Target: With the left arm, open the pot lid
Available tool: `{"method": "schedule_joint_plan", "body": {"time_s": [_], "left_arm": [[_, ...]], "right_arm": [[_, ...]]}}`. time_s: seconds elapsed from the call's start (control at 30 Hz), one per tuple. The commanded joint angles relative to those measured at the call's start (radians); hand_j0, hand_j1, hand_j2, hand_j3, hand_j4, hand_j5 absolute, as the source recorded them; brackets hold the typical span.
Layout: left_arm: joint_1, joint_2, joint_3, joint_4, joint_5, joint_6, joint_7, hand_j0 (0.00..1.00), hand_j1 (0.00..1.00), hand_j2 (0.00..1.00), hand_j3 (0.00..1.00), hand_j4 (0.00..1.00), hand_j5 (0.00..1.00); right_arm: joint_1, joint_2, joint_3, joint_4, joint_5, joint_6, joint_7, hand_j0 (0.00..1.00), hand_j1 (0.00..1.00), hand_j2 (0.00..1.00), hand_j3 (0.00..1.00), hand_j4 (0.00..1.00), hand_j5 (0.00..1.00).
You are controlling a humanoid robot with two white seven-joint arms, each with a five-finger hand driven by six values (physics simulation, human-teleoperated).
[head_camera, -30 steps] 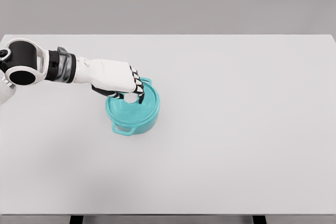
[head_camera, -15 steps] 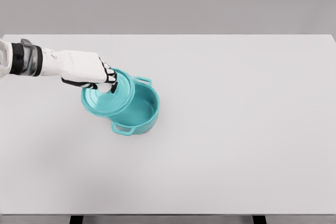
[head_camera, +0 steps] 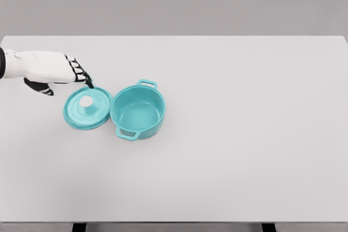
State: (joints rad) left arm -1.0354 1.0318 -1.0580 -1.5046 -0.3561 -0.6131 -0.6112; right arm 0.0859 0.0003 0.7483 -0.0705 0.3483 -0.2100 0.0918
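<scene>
Lid [head_camera: 87, 108] is off and lying flat on the white table [head_camera: 244, 134], knob [head_camera: 86, 101] up, just below and a bit right of the fingertips [head_camera: 88, 83] of the left hand [head_camera: 51, 69]. Its right edge is touching or nearly touching the teal pot [head_camera: 138, 112], can't tell which. The pot sits open further right of the fingers, with one loop handle toward the back and one toward the front. The hand hovers above the lid's back-left edge, fingers loosely extended, angled down toward the lid, and holding nothing. Thumb is spread away from the fingers.
</scene>
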Motion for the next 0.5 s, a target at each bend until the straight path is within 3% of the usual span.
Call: {"method": "schedule_joint_plan", "body": {"time_s": [0.0,0.2,0.3,0.47], "left_arm": [[0.0,0.002,0.001,0.004,0.003,0.002,0.0,1.0,1.0,1.0,1.0,1.0,1.0],[0.003,0.083,0.006,0.024,0.017,0.002,0.0,1.0,1.0,1.0,1.0,1.0,1.0],[0.002,0.086,0.006,0.132,0.014,0.002,0.0,1.0,1.0,1.0,1.0,1.0,1.0],[0.006,0.086,0.006,0.15,0.014,0.002,0.0,1.0,1.0,1.0,1.0,1.0,1.0]], "right_arm": [[0.0,0.0,0.0,0.0,0.0,0.0,0.0,1.0,1.0,1.0,1.0,1.0,1.0],[0.0,0.0,0.0,0.0,0.0,0.0,0.0,1.0,1.0,1.0,1.0,1.0,1.0],[0.0,0.0,0.0,0.0,0.0,0.0,0.0,1.0,1.0,1.0,1.0,1.0,1.0],[0.0,0.0,0.0,0.0,0.0,0.0,0.0,1.0,1.0,1.0,1.0,1.0,1.0]]}}
